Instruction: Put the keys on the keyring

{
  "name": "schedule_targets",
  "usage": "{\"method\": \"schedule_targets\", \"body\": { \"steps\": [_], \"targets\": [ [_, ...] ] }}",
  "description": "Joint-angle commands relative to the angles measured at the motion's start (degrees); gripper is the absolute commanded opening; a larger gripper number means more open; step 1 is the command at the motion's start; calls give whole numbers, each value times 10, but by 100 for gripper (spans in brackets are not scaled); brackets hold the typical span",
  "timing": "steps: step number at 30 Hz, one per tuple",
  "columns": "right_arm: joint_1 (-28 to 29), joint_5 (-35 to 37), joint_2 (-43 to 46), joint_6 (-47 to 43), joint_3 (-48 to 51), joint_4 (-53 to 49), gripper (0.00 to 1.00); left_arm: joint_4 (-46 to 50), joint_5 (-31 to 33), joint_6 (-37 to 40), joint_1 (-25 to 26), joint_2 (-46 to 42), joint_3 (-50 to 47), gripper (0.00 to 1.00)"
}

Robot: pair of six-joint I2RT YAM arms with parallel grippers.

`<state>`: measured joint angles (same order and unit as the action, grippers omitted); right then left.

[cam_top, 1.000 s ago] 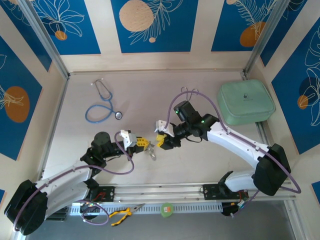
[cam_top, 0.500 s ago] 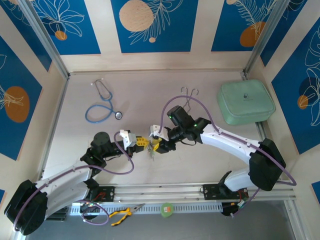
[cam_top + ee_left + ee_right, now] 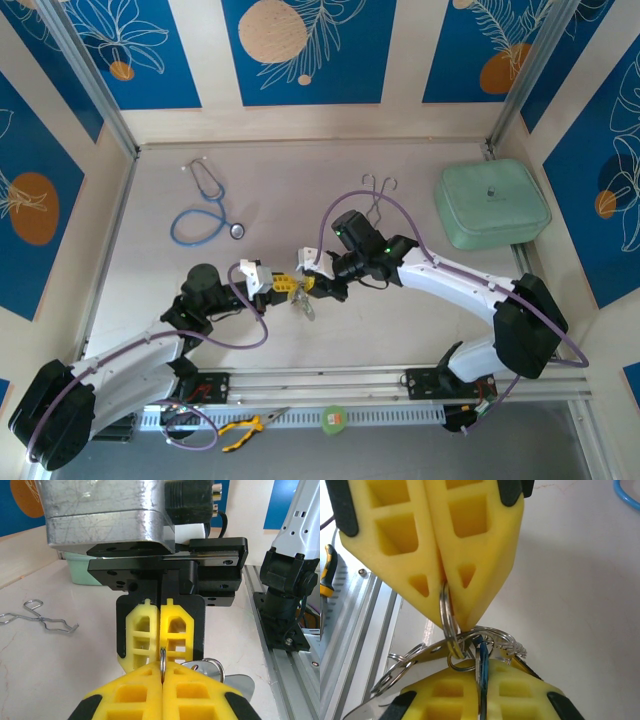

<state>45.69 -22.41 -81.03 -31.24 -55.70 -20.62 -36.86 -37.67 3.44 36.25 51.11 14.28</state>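
Top: left gripper point(image 3: 285, 284) and right gripper point(image 3: 311, 289) meet tip to tip over the pale table point(image 3: 300, 180). The keyring point(image 3: 302, 305) sits under them, too small to resolve. Stethoscope point(image 3: 205, 205), forceps point(image 3: 378, 195) and green case point(image 3: 492, 205) lie well behind.
Left wrist: left fingers point(image 3: 125, 700) pinched shut on the keyring's thin wire, the rest half hidden behind them.
Right wrist: right fingers point(image 3: 445, 700) clamped on the blue key point(image 3: 479, 660), which is edge-on and mostly hidden.

Table point(image 3: 385, 335): stethoscope point(image 3: 237, 230), forceps point(image 3: 377, 200), green case point(image 3: 492, 205).
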Motion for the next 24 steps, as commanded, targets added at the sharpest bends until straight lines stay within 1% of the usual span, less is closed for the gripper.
{"method": "schedule_targets", "body": {
  "steps": [1,5,12,19,24],
  "targets": [
    [-8,0,2,-9,2,-22,3,-23,-14,-1,2,-2,4,0],
    [-15,12,8,-22,-7,-46,0,-21,-15,0,2,-2,5,0],
    [-20,43,11,-39,-42,-91,0,7,-19,10,2,-3,12,0],
    [-6,50,4,-53,-79,-101,0,22,-23,16,2,0,18,0],
    [-3,54,21,-56,-91,-103,0,41,-8,23,2,-2,18,0]
  ]
}}
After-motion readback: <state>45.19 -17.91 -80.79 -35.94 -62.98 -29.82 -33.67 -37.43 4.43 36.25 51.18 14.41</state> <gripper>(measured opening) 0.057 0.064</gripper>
